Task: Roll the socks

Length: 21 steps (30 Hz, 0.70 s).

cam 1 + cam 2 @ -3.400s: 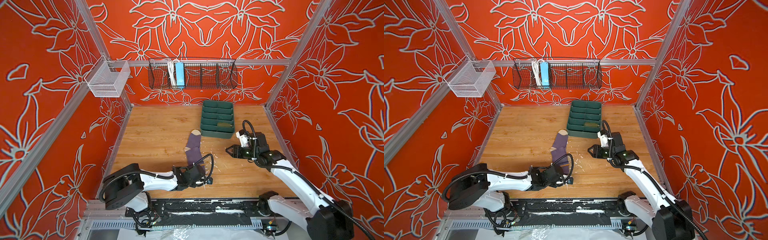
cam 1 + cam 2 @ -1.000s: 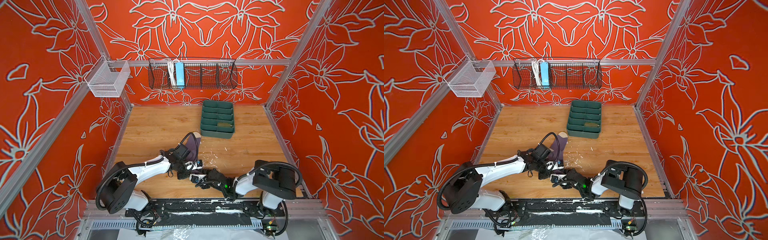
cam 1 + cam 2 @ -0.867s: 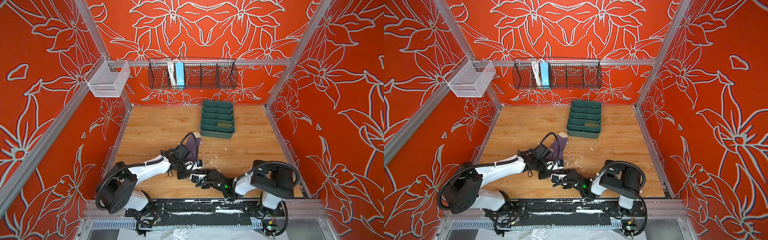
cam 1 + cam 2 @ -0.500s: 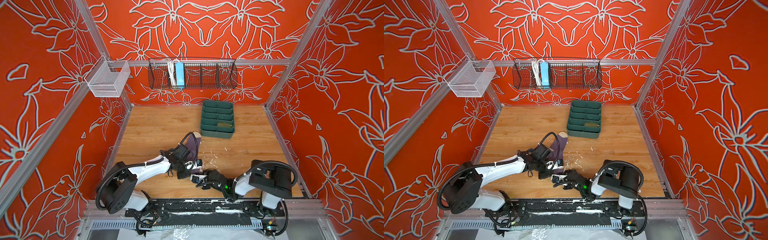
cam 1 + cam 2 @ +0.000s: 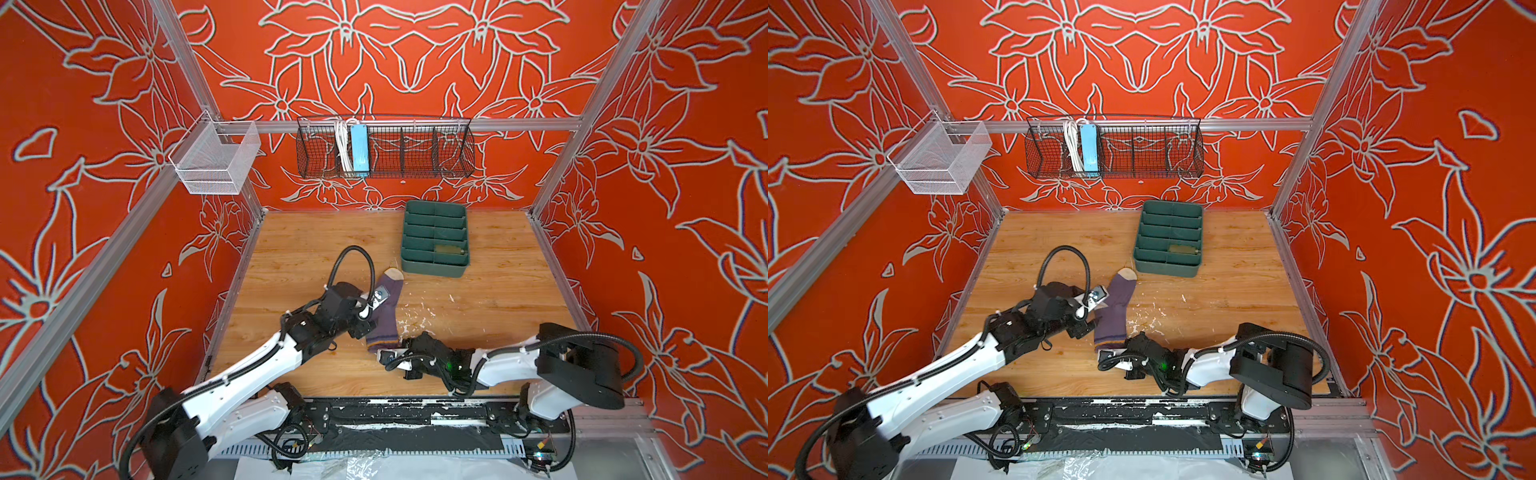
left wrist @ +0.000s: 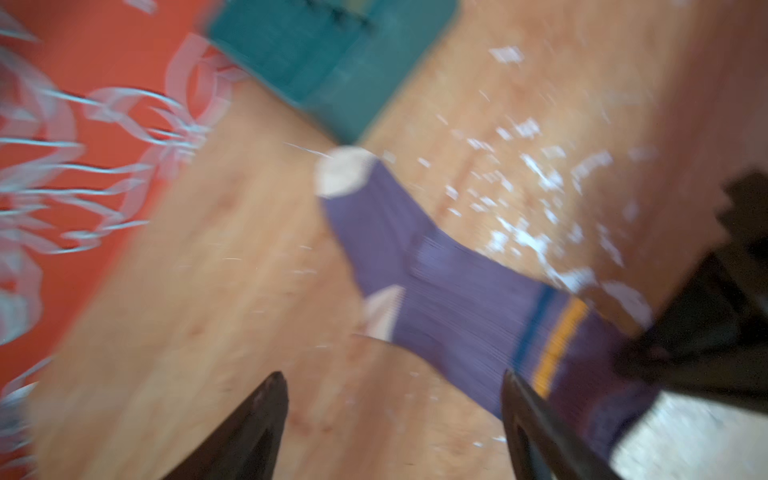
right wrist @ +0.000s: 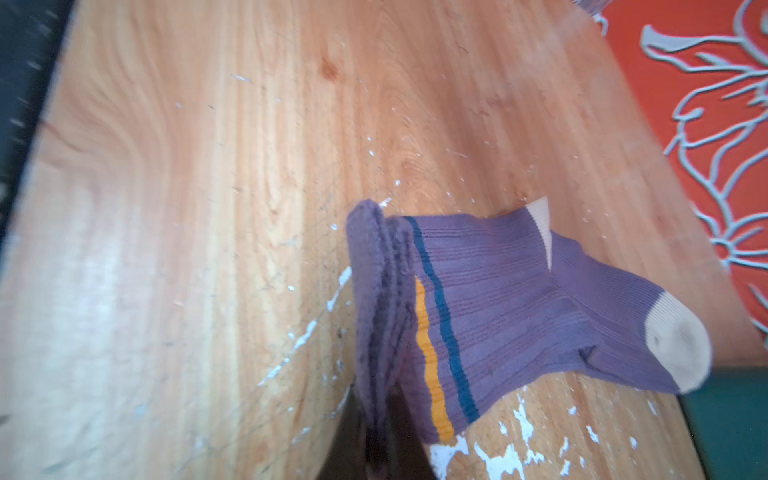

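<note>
Though the purple sock (image 5: 387, 309) lies flat near the green tray (image 5: 432, 270), right gripper (image 5: 384, 354) pinches its folded cuff, left gripper (image 6: 392, 376) spread alongside; rolling looks barely begun.

Ribbed knit cloth sock (image 7: 498, 316); wood-grain tabletop (image 7: 208, 208), white-scuffed; matt plastic tray (image 5: 432, 270).

Bright, even light fills both top views, everything sharp, and the red walls (image 5: 104, 104) lean outward toward the edges. Shadows on the wooden table (image 5: 498, 299) are soft and short. Left wrist view: heavy motion blur, the purple sock (image 6: 457, 299) streaked. Right wrist view: crisper mid-frame, smearing at its borders, pale glare on the wood.
</note>
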### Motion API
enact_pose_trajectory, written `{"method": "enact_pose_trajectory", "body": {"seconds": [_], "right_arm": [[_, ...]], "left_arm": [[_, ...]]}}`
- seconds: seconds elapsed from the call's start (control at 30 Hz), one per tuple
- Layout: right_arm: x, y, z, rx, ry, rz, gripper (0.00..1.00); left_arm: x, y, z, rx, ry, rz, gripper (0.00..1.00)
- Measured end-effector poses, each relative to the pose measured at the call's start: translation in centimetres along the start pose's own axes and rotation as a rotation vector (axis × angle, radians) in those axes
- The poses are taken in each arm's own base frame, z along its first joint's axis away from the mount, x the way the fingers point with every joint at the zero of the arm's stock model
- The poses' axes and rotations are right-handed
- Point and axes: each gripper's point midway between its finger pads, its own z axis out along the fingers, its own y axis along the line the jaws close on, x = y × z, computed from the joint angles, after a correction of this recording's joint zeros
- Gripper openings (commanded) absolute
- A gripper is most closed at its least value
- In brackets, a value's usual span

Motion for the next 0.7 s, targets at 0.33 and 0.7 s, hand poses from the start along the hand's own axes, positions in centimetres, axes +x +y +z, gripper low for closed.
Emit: {"method": "enact_pose_trajectory", "body": {"seconds": [0.33, 0.7], "right_arm": [[1.0, 1.1, 0.7, -0.221, 0.145, 0.123, 0.03], [0.2, 0.9, 2.6, -0.547, 0.187, 0.428, 0.0]], "left_arm": [[-4.8, 6.9, -12.8, -0.319, -0.392, -0.112, 0.89], [-1.9, -0.5, -10.7, 0.008, -0.27, 0.472, 0.89]]}}
